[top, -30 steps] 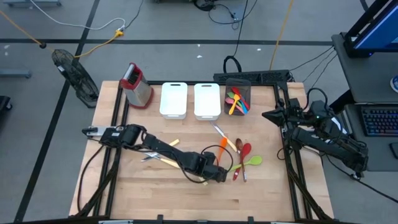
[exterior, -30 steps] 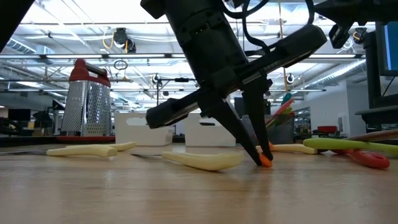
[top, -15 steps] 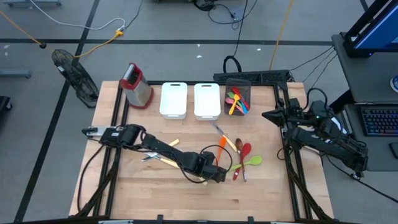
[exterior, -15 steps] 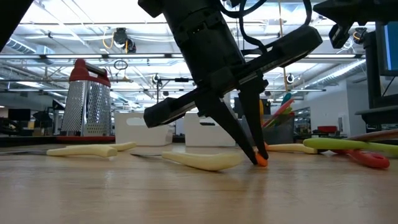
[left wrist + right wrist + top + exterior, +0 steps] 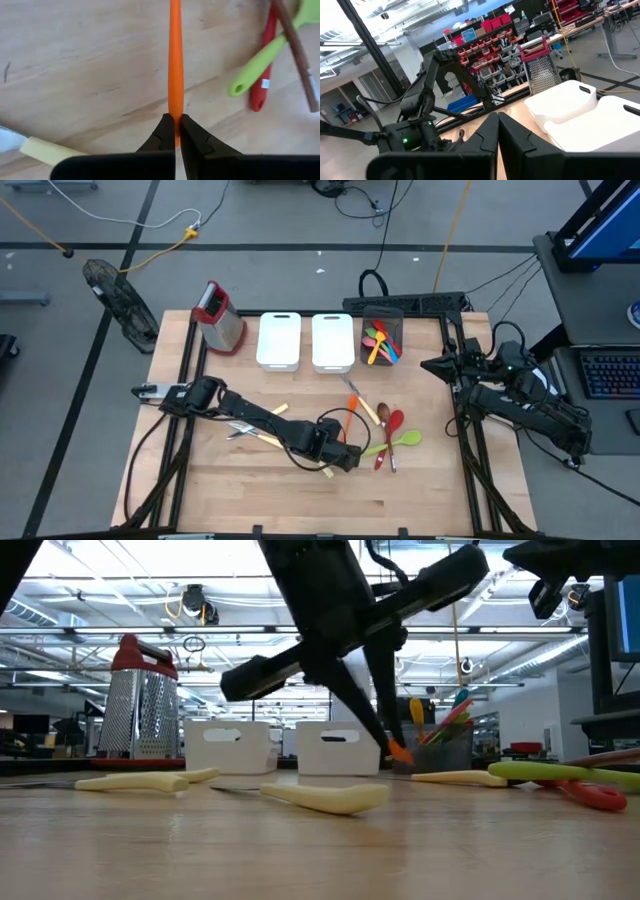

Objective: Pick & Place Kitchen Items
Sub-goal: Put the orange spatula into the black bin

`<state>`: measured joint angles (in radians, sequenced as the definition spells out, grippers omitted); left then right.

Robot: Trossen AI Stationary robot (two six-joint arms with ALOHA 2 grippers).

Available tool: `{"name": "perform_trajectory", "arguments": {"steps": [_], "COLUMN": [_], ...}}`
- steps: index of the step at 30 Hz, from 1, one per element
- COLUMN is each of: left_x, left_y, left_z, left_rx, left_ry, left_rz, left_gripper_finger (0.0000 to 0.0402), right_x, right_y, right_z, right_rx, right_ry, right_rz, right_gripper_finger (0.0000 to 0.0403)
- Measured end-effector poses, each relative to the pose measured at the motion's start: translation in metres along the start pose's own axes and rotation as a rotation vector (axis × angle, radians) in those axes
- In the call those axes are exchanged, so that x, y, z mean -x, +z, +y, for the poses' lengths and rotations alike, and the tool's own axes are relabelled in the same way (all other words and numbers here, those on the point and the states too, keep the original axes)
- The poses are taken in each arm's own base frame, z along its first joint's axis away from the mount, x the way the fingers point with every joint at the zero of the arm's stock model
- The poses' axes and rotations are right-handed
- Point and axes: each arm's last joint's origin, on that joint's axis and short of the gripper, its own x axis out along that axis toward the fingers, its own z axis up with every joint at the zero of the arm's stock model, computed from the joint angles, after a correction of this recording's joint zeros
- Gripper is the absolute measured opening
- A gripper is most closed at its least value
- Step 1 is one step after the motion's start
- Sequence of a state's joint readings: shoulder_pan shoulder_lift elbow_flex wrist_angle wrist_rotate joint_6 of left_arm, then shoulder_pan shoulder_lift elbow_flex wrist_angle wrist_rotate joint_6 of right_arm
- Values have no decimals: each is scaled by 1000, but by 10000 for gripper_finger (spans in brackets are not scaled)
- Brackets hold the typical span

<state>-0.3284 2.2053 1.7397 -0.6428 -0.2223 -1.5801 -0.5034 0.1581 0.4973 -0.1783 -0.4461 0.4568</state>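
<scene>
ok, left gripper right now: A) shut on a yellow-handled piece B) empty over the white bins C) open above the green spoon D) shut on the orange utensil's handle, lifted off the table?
D: the left gripper is shut on the orange utensil at its handle end, and the low view shows that end held clear of the table.
</scene>
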Motion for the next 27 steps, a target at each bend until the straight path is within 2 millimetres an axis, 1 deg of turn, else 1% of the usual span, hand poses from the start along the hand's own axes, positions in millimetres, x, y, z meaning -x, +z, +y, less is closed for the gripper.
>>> {"name": "perform_trajectory", "arguments": {"steps": [2, 8, 12, 18, 27], "left_x": [6, 32, 51, 58, 56], "left_y": [1, 10, 22, 52, 107], "left_z": [-3, -16, -28, -41, -46], "left_rx": [3, -6, -24, -61, -101], "left_ry": [-27, -140, -250, -370, -451], "left_rz": [-14, -113, -195, -295, -356], "left_gripper_finger": [1, 1, 1, 1, 1], "right_x": [0, 0, -3, -14, -24], "right_y": [0, -1, -3, -6, -8], "right_z": [0, -1, -3, -9, -16], "right_rx": [-1, -27, -78, -139, -159], "right_ry": [0, -6, -20, -25, -55], "right_rz": [1, 12, 40, 112, 153], "right_gripper_finger": [4, 4, 4, 5, 5]}}
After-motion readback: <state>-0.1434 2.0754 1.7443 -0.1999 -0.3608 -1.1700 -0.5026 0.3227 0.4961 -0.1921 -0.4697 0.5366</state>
